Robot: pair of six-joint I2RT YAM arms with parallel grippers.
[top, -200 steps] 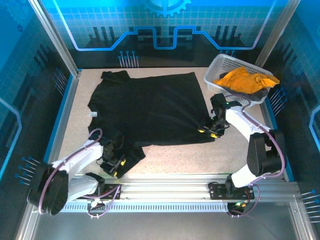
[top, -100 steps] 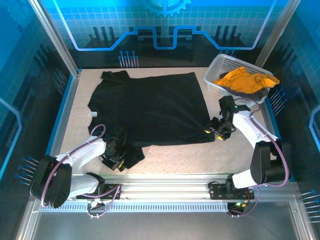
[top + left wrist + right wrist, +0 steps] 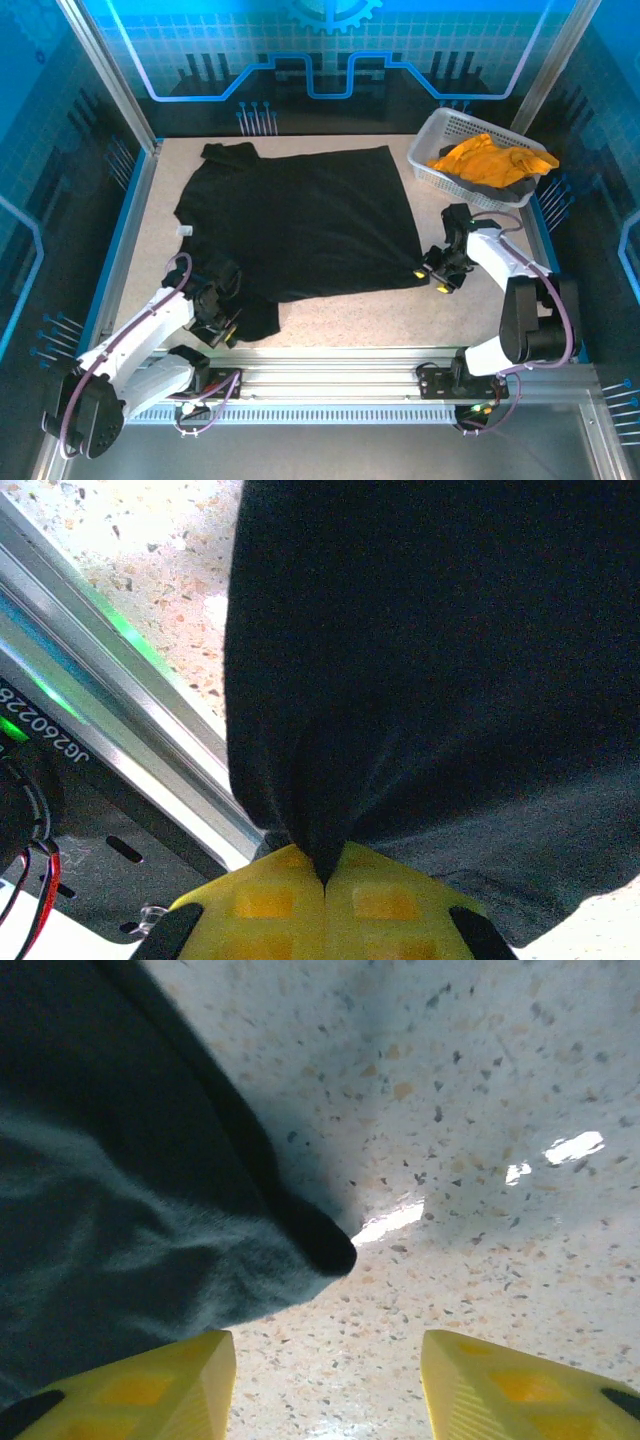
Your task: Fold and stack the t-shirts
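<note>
At near-left edge, left tool [image 3: 322,872] pinching black t-shirt [image 3: 300,215]

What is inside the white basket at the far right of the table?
A crumpled orange-yellow shirt lies in the basket, spilling over its right rim. Some dark cloth peeks out beneath it at the near edge. Anything lower down is covered.

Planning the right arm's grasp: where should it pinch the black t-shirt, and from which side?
The black t-shirt's near-right hem corner: a free tip lying flat. Come from the bare table side, the right gripper's fingers straddling it.
</note>
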